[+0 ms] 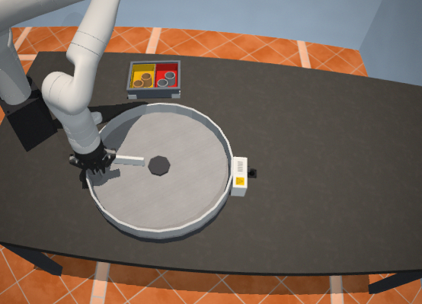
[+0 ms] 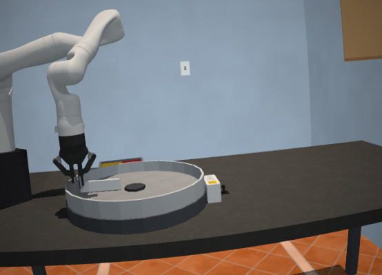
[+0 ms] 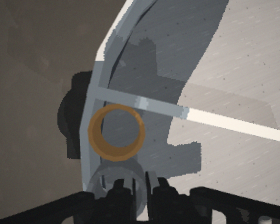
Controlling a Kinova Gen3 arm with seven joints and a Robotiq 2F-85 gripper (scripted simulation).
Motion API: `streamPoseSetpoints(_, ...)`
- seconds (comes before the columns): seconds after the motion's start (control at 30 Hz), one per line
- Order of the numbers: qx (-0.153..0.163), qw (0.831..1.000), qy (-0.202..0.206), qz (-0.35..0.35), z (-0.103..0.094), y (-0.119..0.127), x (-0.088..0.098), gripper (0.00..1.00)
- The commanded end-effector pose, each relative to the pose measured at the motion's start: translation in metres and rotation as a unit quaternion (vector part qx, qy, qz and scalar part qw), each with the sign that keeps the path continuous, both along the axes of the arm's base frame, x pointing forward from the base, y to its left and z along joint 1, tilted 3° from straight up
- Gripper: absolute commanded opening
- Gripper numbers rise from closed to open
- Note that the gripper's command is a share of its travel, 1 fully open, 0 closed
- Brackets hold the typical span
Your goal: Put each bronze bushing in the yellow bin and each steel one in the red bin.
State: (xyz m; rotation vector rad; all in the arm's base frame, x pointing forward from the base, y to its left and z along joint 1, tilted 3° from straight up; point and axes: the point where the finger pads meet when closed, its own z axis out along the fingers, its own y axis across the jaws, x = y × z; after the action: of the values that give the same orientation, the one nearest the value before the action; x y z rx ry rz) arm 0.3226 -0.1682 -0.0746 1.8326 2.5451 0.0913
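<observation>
where your gripper [image 3: 141, 192] hangs over turntable [image 1: 218, 129] left rim, claw near bronze bushing [image 3: 116, 132]; you see ring beside divider bar [image 1: 129, 161].

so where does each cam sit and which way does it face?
Top: overhead, tilted down on the round grey turntable and the yellow bin and red bin; white arm and gripper show.
Exterior: table-height from the side, facing the blue wall; whole arm shows.
Wrist: behind the jaws, looking down at the bronze bushing ahead of them.
Shared: all three see the white guide bar.
</observation>
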Motion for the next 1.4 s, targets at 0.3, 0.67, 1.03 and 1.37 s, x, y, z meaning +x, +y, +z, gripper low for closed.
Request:
streamPoseSetpoints(0.3,0.000,1.000,-0.001,0.000,0.004,0.000,0.000,0.00)
streamPoseSetpoints(0.67,0.000,1.000,-0.001,0.000,0.008,-0.001,0.000,0.00)
streamPoseSetpoints(1.03,0.000,1.000,-0.001,0.000,0.011,-0.001,0.000,0.00)
streamPoseSetpoints(1.37,0.000,1.000,-0.001,0.000,0.014,-0.001,0.000,0.00)
